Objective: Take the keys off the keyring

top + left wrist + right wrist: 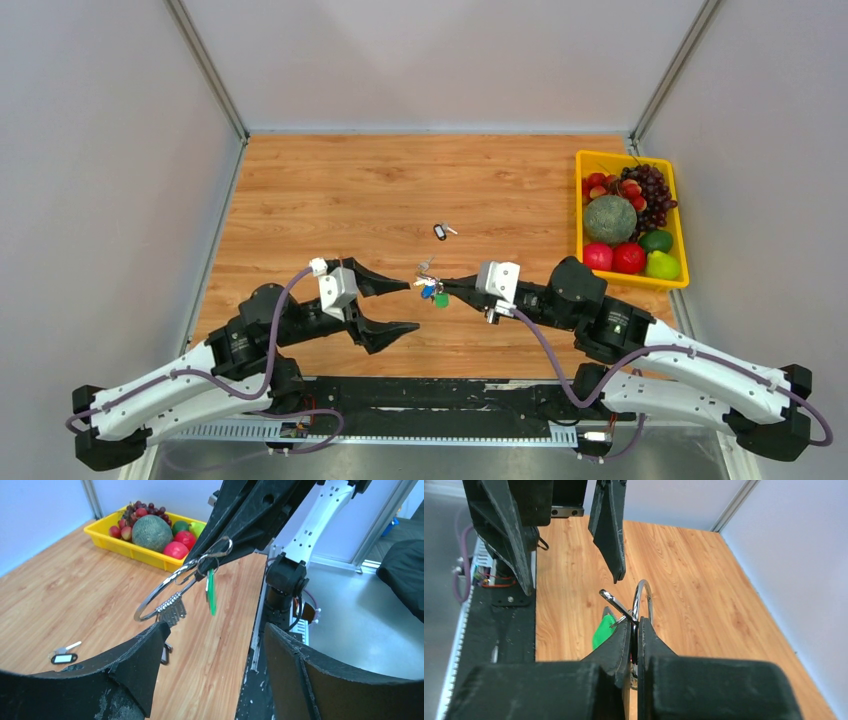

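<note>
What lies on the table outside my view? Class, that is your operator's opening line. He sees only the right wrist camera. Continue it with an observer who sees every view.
Observer: A yellow tray of fruit stands at the far right of the table.
Operator: Is any key off the ring yet?
Observer: Yes, one key with a black tag lies loose on the table, apart from the ring.
Operator: I see one green tag hanging. Any other?
Observer: A blue tag hangs beside it.

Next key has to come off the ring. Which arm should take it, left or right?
Left. The left gripper is open and empty, facing the keys hanging on the keyring. The right gripper is shut on the keyring, holding it above the table, so it likely should just hold.
</note>
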Available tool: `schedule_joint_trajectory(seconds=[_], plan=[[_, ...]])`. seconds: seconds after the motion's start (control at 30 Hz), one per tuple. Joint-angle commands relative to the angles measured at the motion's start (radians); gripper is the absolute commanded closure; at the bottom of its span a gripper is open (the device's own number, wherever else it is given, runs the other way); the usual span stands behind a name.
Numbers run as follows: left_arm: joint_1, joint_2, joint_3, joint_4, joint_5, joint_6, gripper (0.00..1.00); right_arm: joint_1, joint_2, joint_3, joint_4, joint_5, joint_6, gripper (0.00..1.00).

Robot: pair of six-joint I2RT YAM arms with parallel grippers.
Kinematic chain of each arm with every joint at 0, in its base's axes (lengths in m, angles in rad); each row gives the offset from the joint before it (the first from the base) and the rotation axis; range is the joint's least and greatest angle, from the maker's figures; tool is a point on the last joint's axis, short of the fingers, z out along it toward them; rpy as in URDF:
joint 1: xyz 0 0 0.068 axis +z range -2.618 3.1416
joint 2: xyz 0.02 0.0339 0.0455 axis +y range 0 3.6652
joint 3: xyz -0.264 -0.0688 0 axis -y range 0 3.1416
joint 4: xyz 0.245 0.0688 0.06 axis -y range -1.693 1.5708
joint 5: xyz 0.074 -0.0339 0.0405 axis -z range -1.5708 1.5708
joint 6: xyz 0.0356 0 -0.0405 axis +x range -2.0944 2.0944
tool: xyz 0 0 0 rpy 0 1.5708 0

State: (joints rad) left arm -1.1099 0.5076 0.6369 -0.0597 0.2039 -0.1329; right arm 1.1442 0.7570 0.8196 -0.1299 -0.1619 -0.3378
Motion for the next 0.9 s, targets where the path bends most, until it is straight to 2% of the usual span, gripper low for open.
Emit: schedule_joint_trajectory(seconds=[0.0,0.17,0.37,0.53,0.6,0.73,0.8,0.87], plan=[[0.001,-0.006,-0.022,0.155,0.030,0.012,0.20,0.006,0.008,0.040,0.020,-0.049,-0.201,0.98],[0.002,0.043,-0.059,0.243,0.062,0.029,0.18,0.005,0.023,0.038,0.060,-0.097,-0.301,0.99],[0.002,0.104,-0.080,0.328,0.034,0.038,0.18,0.005,0.043,0.047,0.085,-0.141,-0.373,0.99],[0.002,0.151,-0.068,0.346,0.019,0.045,0.24,0.006,0.048,0.050,0.104,-0.147,-0.386,0.99],[0.002,0.164,-0.066,0.365,0.012,0.043,0.28,0.007,0.049,0.046,0.110,-0.150,-0.386,1.00],[0.002,0.188,-0.057,0.394,-0.003,0.039,0.45,0.007,0.050,0.040,0.119,-0.145,-0.375,1.00],[0.002,0.199,-0.052,0.396,-0.011,0.036,0.54,0.006,0.046,0.034,0.120,-0.146,-0.367,1.00],[0.001,0.201,-0.051,0.404,-0.013,0.032,0.72,0.007,0.044,0.025,0.121,-0.136,-0.350,1.00]])
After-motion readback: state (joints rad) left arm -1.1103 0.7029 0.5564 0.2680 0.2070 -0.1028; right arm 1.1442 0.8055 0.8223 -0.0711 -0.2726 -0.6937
